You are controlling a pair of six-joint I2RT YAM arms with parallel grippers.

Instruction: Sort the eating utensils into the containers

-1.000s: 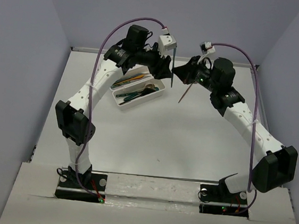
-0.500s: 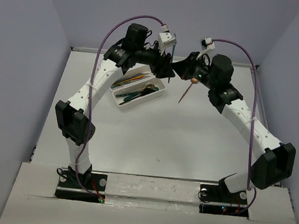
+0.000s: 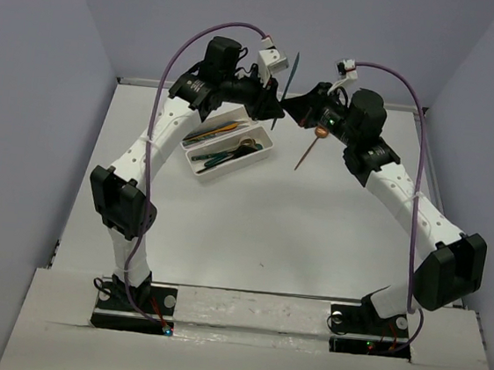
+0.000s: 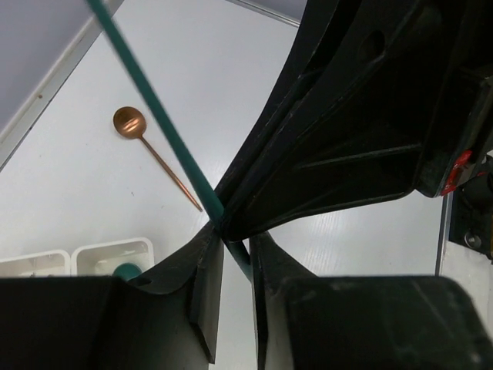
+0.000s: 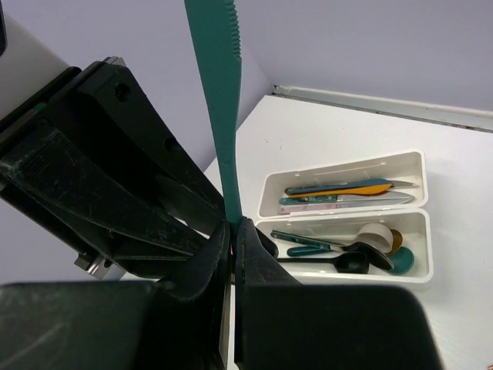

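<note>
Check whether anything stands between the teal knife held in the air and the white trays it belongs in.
Nothing visible does. The right gripper holds the teal knife above the table, and both white trays lie uncovered nearby. Only the left gripper, set around the knife, is close.

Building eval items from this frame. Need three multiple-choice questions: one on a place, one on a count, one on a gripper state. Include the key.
1. Where is the slim copper metal spoon?
A. lying on the white table, outside the trays
B. inside a tray
C. held in the air

2. How many shallow white rectangular plastic trays are there?
A. one
B. two
C. four

3. The right gripper is:
A. open and empty
B. shut on the teal serrated plastic knife
C. shut on the spoon

Key: A, the left wrist view shows the spoon alone on the table. B, two trays sit side by side. B, the gripper's fingers pinch the knife.
</note>
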